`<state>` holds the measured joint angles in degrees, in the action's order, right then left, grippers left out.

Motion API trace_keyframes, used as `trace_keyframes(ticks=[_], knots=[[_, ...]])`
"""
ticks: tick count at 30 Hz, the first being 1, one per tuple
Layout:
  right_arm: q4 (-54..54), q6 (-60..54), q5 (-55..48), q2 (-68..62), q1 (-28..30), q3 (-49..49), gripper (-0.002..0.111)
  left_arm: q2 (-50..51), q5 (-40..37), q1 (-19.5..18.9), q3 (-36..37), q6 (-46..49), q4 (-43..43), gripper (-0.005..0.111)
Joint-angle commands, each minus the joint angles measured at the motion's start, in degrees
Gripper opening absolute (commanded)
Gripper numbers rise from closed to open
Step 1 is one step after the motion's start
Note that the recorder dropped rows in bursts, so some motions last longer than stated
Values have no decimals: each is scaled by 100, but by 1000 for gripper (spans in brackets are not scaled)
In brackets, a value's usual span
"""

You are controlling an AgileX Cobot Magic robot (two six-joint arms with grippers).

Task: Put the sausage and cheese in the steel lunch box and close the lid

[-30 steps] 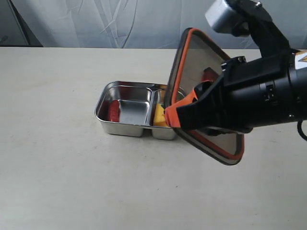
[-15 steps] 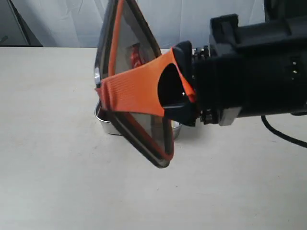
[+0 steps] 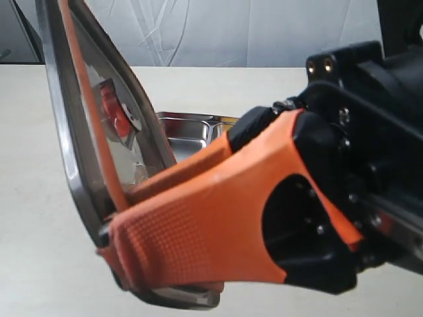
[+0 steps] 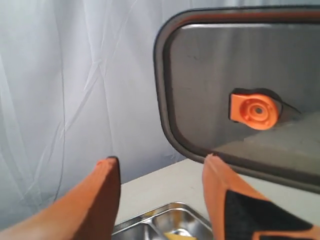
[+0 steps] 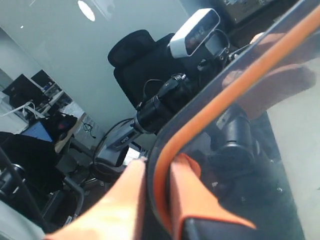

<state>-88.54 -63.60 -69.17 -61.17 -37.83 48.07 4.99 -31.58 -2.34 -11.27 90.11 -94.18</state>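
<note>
**Right pincer clamped on the lid's rim, box not yet covered**

The right pincer has its orange fingers pressed together on the edge of the lid, one on each face. It holds the lid in the air, tipped steeply on edge, close to the exterior camera. The left pincer hangs well short of the steel lunch box with its fingers apart and nothing between them. From there the lid's orange valve tab shows plainly.

The box sits uncovered on the table, behind the raised lid. A sliver of yellow in it is probably the cheese. The sausage is hidden in every view.

The step in hand looks like closing, with the lid being lifted away from the box. Next, the lid must be turned flat, seal downward, squared to the box's rim and pressed on evenly.

The table around the box is bare, so there is room to swing. The empty left pincer hangs out of the lid's way, but a rounded corner could catch on the steel wall.
</note>
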Motion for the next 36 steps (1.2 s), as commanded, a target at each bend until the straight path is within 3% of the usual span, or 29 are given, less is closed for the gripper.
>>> trace_keyframes(ticks=[1, 10, 14, 18, 23, 36], knots=[[22, -80, -80, 53, 5, 14, -1, 101, -24, 136, -213, 912, 550, 49], [728, 254, -80, 31, 5, 14, -1, 955, 163, 465, -842, 1347, 946, 49], [898, 540, -80, 31, 5, 14, -1, 1539, 169, 662, -1055, 1563, 1556, 49], [1134, 805, -80, 16, 5, 14, -1, 1880, -301, 828, -1308, 1726, 2394, 49], [1459, 1135, -80, -207, 5, 14, -1, 1902, -1136, 1010, -1573, 3185, 2467, 49], [1308, 1485, -80, -1259, 5, 27, -1, 2072, -1237, 1609, -1840, 3185, 3371, 49]])
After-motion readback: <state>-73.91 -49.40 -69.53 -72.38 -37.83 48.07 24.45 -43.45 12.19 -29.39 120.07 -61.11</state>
